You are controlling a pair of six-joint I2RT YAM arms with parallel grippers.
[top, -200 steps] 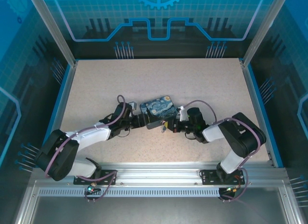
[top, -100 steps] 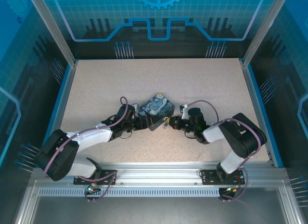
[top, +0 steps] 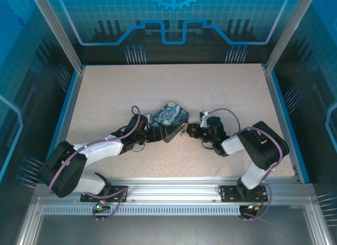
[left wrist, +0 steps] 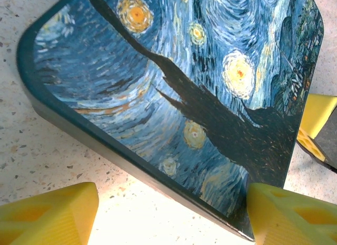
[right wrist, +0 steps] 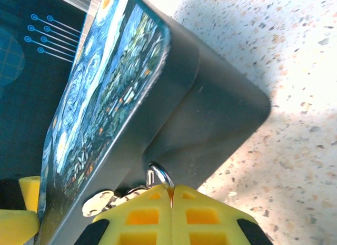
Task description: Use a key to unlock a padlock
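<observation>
While looking down from above, noted speckled table (top: 105, 92) with tin (top: 170, 119) lying flat at an angle near its middle. Logged left gripper (left wrist: 172, 211) spread wide, tin's lower corner between its fingers (left wrist: 47, 216), one finger touching that corner, other standing apart from tin's edge. Logged right gripper (right wrist: 171, 203) pressed fully closed just beside tin's side wall, pinching padlock (right wrist: 159, 176) by its thin metal shackle. Saw shackle loop poking out next to small hasp (right wrist: 100, 203), with padlock body hidden behind fingers.
</observation>
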